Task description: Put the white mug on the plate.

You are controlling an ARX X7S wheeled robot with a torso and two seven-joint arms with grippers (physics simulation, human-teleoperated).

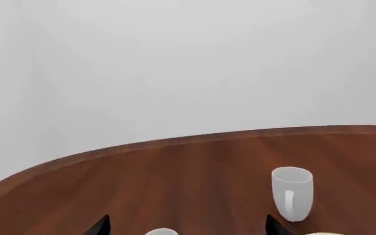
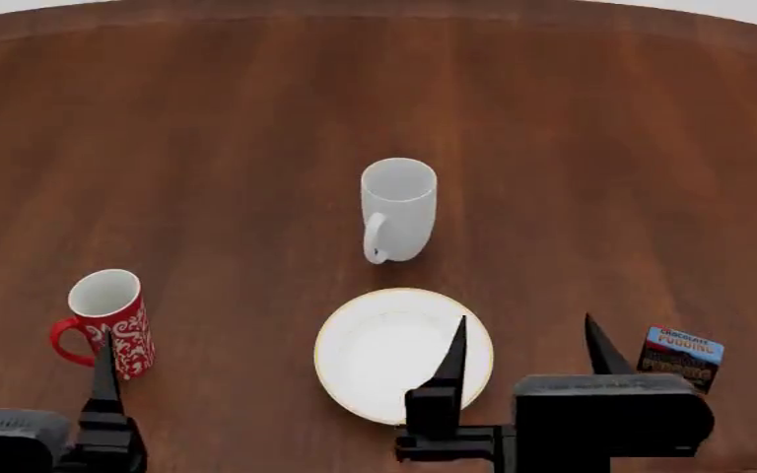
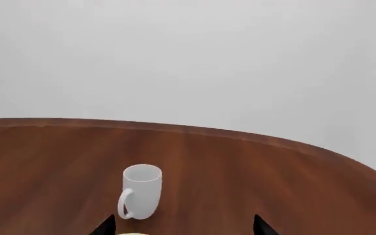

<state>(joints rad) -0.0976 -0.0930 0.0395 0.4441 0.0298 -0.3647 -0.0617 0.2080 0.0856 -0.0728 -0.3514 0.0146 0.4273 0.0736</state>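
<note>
Mug in left wrist view: the white mug (image 1: 292,193) is standing upright on the table (image 1: 175,176), well ahead of the left gripper (image 1: 186,226); I am seeing only two dark fingertips, spread wide and holding nothing.
Risk there: reaching from this side, I am risking to push the mug over with one finger.
Head view: the mug is standing just behind the plate (image 2: 404,354), not on it, handle turned toward the near left.
Right gripper (image 2: 526,357): it is hovering to the right of the plate, jaws apart, empty.
Risk: the red mug (image 2: 106,324) and a small box (image 2: 680,357) are sitting near; a wide swing is threatening them.
Right wrist view: the mug is appearing ahead, slightly off centre, so a straight approach is risking a glancing grip on glossy ceramic.
</note>
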